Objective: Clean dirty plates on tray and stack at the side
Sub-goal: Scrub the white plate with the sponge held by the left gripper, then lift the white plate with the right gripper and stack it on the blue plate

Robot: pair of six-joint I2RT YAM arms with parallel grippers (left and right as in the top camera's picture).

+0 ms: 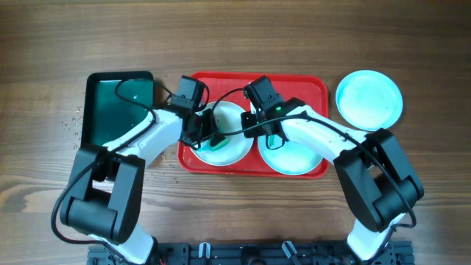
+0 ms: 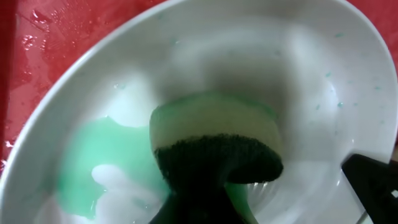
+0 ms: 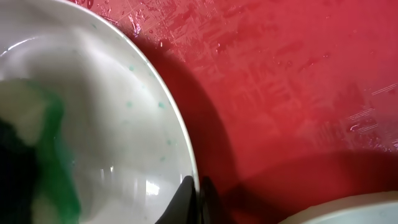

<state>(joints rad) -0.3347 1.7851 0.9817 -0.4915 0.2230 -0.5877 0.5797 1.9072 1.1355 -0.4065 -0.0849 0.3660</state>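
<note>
Looking down from overhead, the large red rectangular plastic tray carries a round shallow white plate on its left half and a pale turquoise round plate on its right half. A second pale turquoise plate sits on the wooden desk just beside the tray. The left gripper hangs over the white plate's middle, and the right gripper is at its right rim.

From the left wrist, the left gripper is clenched on a pale sponge with a dark scouring face, which is pressed into the plate's bowl just right of a teal puddle.

From the right wrist, the right gripper pinches the white plate's rim, steadying it. By my judgement the next wipe must therefore travel toward the puddle, away from that pinched edge
</note>
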